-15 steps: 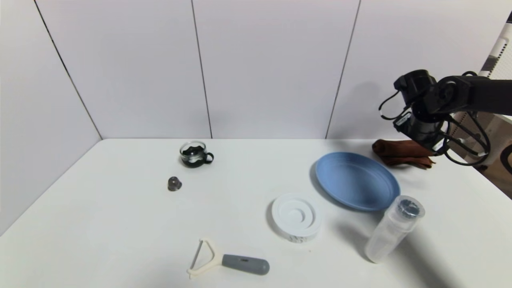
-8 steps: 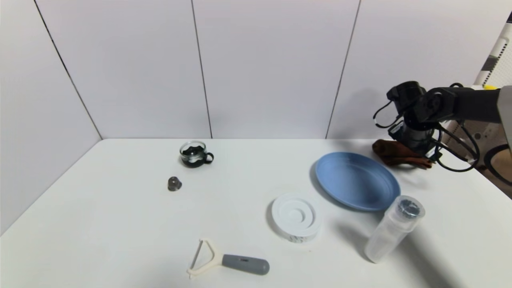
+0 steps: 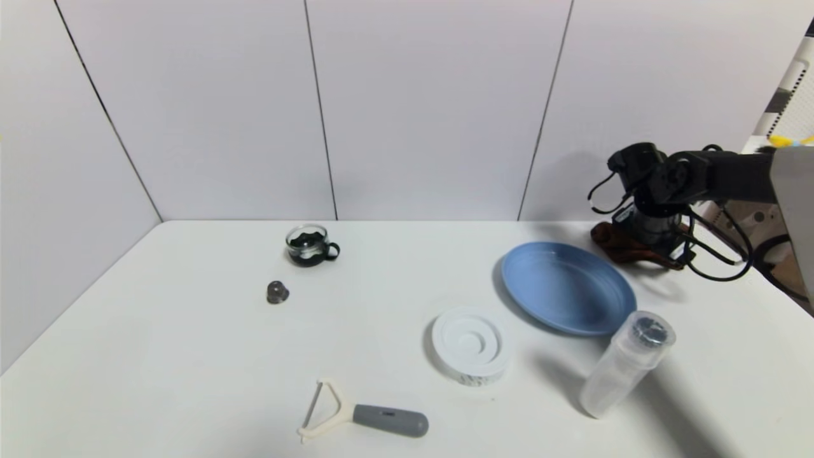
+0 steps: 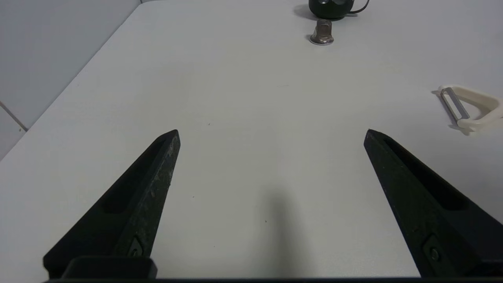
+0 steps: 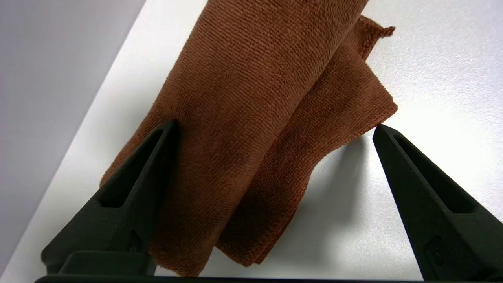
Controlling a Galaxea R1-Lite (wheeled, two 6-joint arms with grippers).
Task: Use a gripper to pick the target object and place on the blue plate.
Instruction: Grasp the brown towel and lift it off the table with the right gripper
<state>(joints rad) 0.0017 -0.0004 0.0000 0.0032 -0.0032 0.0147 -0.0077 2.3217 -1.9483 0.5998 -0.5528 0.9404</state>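
Left wrist view: above the white table (image 4: 243,98), the idle left gripper (image 4: 272,135) is seen with its dark, hard fingers set wide apart and nothing held between them. Farther right, as seen in the head view, a small metallic, thimble-shaped piece (image 3: 277,292) is set down near a round cup (image 3: 308,245), whose clear glass is banded in black with a wavy edge and whose handle is black. Nearer the front, a peeler (image 3: 364,410) is laid flat, its cream forked head fitted with a thin metal blade and its smooth grey handle marked with tiny dark lettering that cannot be read. Next comes a white disc (image 3: 472,342), moulded in raised rings, with faint grey marks on its side. Beyond it, the blue plate (image 3: 568,288) is shallow, smooth and raised at the rim. Close to its front edge, a frosted, see-through cylinder (image 3: 626,366) is topped by a dark, speckled round patch. Rightmost, just beside the plate and near the back wall (image 3: 432,114), the brown cloth (image 5: 251,118) is rolled and folded on the table, its ribbed, soft pile clearly shown. Over it the right gripper (image 5: 277,125) is held low, its fingers wide apart, one against or over the roll, the other beside the fold.
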